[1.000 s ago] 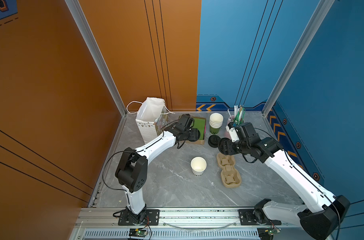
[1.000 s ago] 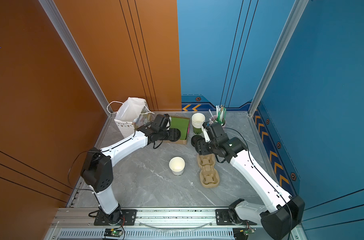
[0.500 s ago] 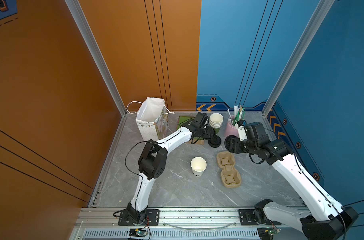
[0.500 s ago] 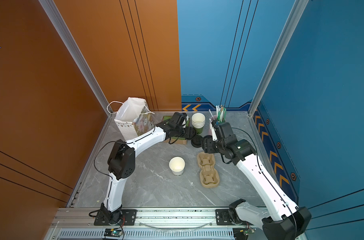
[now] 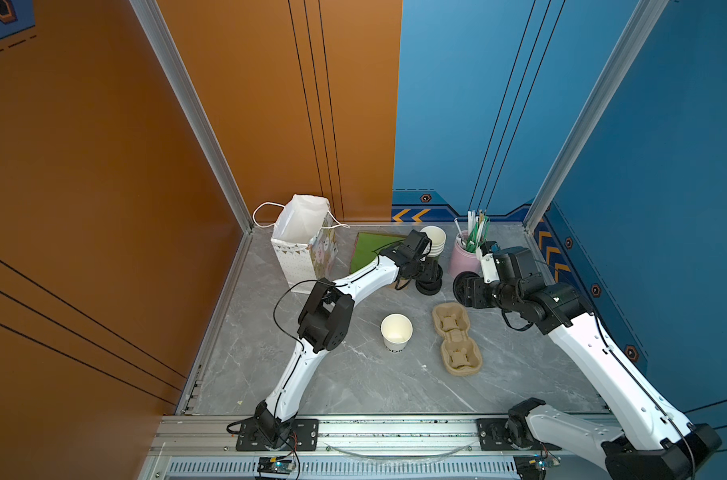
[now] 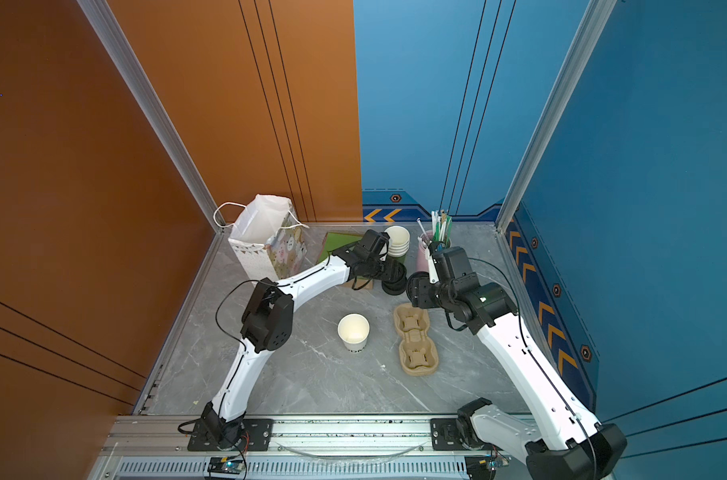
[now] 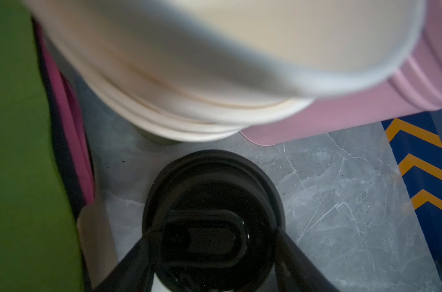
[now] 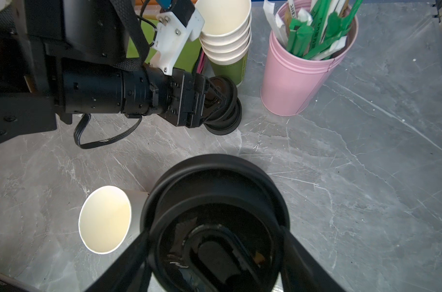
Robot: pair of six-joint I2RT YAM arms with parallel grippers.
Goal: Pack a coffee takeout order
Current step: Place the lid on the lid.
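A white paper cup [image 5: 396,332] [image 8: 105,220] stands open in the middle of the table. My right gripper [image 5: 461,289] [image 8: 215,247] is shut on a round black lid [image 8: 215,192], held above the table between the cup and the pink tin. At the back, my left gripper [image 5: 431,271] [image 7: 212,242] is shut on another black lid [image 7: 212,177], right over the stack of black lids [image 8: 223,121]. The green napkin [image 5: 370,249] [image 7: 18,151] lies flat behind the left arm.
A beige two-cup carrier [image 5: 455,338] lies right of the cup. A stack of paper cups [image 5: 433,241] and a pink tin of straws [image 5: 463,257] stand at the back. A white gift bag [image 5: 305,245] stands open at the back left.
My left arm has swung right with its lid, from over the napkin to the lid stack. My right gripper has carried its lid a little to the right.
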